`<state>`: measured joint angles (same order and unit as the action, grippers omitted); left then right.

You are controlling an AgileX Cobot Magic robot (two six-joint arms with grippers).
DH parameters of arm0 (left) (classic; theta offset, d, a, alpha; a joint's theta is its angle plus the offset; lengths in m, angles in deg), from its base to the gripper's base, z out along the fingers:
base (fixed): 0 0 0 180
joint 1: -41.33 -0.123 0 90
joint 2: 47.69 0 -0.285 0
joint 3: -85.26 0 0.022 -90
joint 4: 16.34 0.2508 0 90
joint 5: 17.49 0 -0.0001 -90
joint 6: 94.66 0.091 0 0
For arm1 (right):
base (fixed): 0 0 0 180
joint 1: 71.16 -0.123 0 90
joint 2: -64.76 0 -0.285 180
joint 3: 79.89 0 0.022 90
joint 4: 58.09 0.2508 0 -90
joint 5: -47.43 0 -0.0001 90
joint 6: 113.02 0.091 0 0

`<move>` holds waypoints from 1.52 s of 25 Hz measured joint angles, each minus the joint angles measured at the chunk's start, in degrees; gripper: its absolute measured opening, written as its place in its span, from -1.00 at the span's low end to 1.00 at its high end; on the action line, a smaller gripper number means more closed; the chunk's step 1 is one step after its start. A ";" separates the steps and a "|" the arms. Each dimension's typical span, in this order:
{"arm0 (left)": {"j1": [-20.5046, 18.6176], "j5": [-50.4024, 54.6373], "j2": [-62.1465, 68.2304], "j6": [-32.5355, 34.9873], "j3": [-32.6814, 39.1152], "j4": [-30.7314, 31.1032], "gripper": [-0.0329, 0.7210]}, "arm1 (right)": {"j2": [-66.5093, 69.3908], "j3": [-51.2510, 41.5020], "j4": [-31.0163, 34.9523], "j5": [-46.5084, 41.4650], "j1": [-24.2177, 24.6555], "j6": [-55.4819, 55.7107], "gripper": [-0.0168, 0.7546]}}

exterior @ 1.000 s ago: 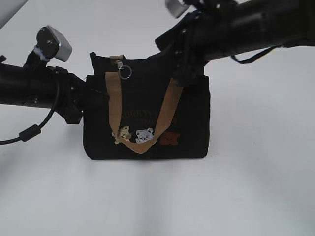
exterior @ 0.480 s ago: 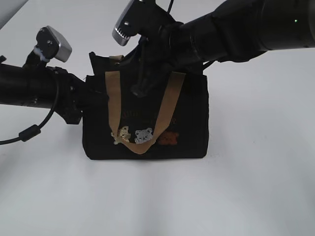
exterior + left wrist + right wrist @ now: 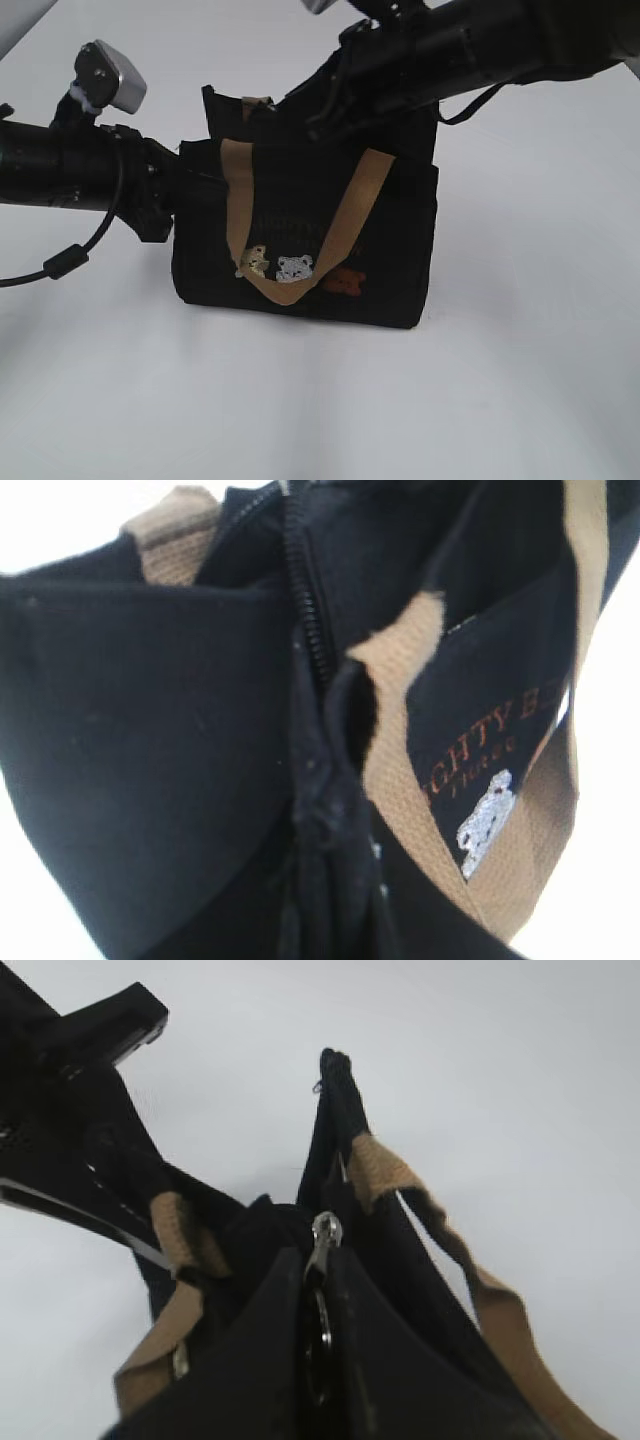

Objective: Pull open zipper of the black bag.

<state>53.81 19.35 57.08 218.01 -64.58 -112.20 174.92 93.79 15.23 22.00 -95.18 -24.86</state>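
The black bag (image 3: 390, 260) stands upright on the white table, with tan handles (image 3: 236, 200) and small bear patches (image 3: 295, 267) on its front. My left gripper (image 3: 183, 192) is shut on the fabric at the bag's left end; in the left wrist view the pinched cloth (image 3: 335, 880) lies just below the zipper (image 3: 308, 620). My right gripper (image 3: 285, 112) reaches over the bag's top from the upper right. In the right wrist view the right gripper (image 3: 322, 1265) is shut on the silver ring and clasp (image 3: 323, 1235) of the zipper pull. The exterior view hides the pull.
White table (image 3: 520, 400) lies all around the bag. A silver camera block (image 3: 110, 75) sits on the left arm, and a black cable (image 3: 60, 262) hangs below it. The right arm (image 3: 480, 45) crosses above the bag's right half.
My right arm stayed over the bag's top and its jaws closed on the zipper ring. The bag shifted slightly right and its top edge rose. The left gripper kept its hold.
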 joint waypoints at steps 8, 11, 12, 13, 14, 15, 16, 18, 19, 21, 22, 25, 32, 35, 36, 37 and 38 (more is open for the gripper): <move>0.25 0.06 0.05 0.08 -0.17 0.17 -0.75 | -1.25 0.00 -8.63 -20.16 15.05 16.65 -0.87; 0.25 -0.46 0.05 0.08 -0.17 0.53 -0.75 | -2.61 0.10 -14.24 -24.16 19.58 24.80 -0.87; 0.25 -0.99 0.05 0.03 -0.06 0.65 -0.75 | -3.17 0.18 -15.69 -25.33 20.71 27.19 -0.87; 0.20 -1.23 0.05 0.03 0.08 0.65 -0.75 | -3.64 0.19 -17.09 -25.40 21.35 29.05 -0.87; 0.20 -1.22 0.05 -0.11 0.14 0.65 -0.75 | -4.04 0.19 -18.08 -25.45 21.74 30.16 -0.87; 0.20 -1.22 0.05 -0.67 0.15 0.33 -0.75 | -4.40 0.23 -18.60 -25.45 21.91 31.25 -0.87; 0.20 -1.35 0.05 -1.76 0.15 -0.19 -0.75 | -4.70 0.23 -18.73 -25.74 21.91 32.20 -0.83; 0.20 -1.90 0.05 -4.27 0.15 -0.10 -0.66 | -5.22 0.37 -18.93 -26.96 21.64 33.83 -0.63; 0.20 -2.34 -0.14 -7.45 0.15 0.68 -0.48 | -5.66 0.37 -19.00 -27.88 21.64 34.58 -0.43; 0.20 -3.80 -1.39 -15.03 0.19 4.83 -0.15 | -6.91 0.37 -19.96 -30.18 21.64 36.66 -0.09; 0.20 -4.84 -2.56 -22.30 0.19 7.73 0.01 | -7.86 0.37 -21.21 -31.51 21.64 38.52 0.00; 0.09 -8.80 -7.09 -46.09 0.21 24.00 0.01 | -11.47 0.48 -28.28 -34.96 21.64 46.97 0.06; -0.14 -7.75 -18.76 -103.26 0.40 66.75 -0.38 | -24.17 -6.94 -53.07 -39.76 21.58 69.74 0.04; -0.14 -2.85 -23.92 -110.35 0.74 72.16 -0.39 | -33.20 -15.11 -58.31 -40.05 21.58 72.73 0.04; -0.14 -1.50 -26.10 -111.81 1.01 72.69 -0.40 | -36.76 -17.96 -59.49 -40.12 21.58 73.08 0.04; -0.14 -0.51 -28.55 -113.27 1.58 72.96 -0.40 | -39.85 -20.24 -60.33 -40.11 21.58 73.28 0.04; -0.14 0.27 -31.21 -114.30 2.49 73.09 -0.40 | -43.61 -22.90 -61.09 -40.11 21.58 73.35 0.04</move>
<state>53.66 19.62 25.86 103.71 -62.08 -39.11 131.31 70.89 -45.86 -18.11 -73.60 48.50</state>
